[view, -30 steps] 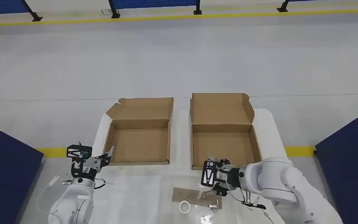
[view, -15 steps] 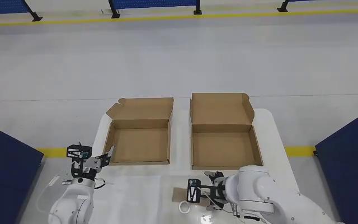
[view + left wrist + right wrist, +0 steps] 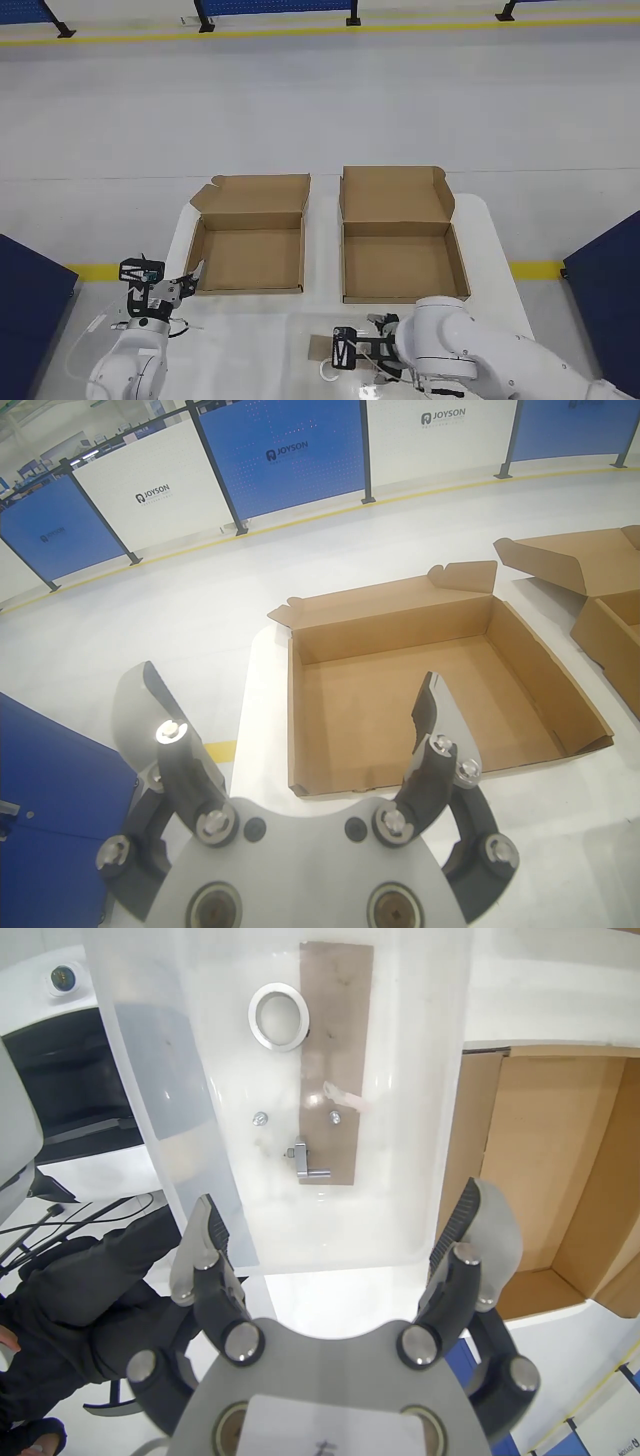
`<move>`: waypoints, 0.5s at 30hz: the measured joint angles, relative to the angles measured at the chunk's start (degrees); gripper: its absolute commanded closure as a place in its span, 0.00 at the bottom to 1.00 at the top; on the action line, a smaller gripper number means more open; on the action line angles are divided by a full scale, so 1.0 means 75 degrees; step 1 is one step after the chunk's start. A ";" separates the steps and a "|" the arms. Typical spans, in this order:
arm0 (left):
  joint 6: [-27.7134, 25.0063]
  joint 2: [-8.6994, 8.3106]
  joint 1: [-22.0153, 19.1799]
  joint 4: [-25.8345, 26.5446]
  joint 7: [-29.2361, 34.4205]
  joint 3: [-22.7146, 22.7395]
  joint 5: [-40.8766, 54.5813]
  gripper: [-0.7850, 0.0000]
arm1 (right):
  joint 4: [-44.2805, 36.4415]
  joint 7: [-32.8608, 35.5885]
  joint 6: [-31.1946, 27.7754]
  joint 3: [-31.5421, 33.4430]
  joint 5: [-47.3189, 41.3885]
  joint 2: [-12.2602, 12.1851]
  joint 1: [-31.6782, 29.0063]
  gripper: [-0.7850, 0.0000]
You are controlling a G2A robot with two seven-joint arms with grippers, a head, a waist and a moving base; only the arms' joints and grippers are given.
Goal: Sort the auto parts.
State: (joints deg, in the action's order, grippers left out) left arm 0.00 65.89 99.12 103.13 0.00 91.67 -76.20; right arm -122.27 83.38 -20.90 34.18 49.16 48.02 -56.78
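Clock hours follow the top view, with 12 pointing away from the robot. On the table point(image 3: 240, 330), two boxes lie flaps open side by side, probably one for each kind of part. From the right gripper point(image 3: 345, 350), the left box point(image 3: 250, 255) sits between 10 and 11 and the right box point(image 3: 400, 262) at 1. A clear tray point(image 3: 440, 1128) holds the parts, spaced apart on and beside a brown strip point(image 3: 332, 1063), likely so fingers can fit around each.

The right gripper hangs over them, spread wide and empty. The ring point(image 3: 279, 1017) lies near its 8; the bracket point(image 3: 305, 1163), two bolts point(image 3: 260, 1118) and a pink clip point(image 3: 347, 1098) are just beneath it.

The left gripper point(image 3: 287, 680) is also wide and empty, with the left box at its 2.
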 measured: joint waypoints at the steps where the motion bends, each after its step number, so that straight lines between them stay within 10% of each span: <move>1: 0.0000 0.0000 0.0000 0.0000 0.0000 0.0000 0.0000 0.00 | 0.0026 0.0025 0.0025 -0.0080 0.0037 0.0016 0.0023 0.00; 15: 0.0000 0.0000 0.0000 0.0000 0.0000 0.0000 0.0000 0.00 | 0.0711 0.0327 0.0328 -0.1168 -0.0063 0.0340 0.0502 0.00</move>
State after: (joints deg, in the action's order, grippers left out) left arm 0.00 65.89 99.12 103.13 0.00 91.67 -76.20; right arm -116.94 85.84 -18.44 25.42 48.69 50.58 -53.01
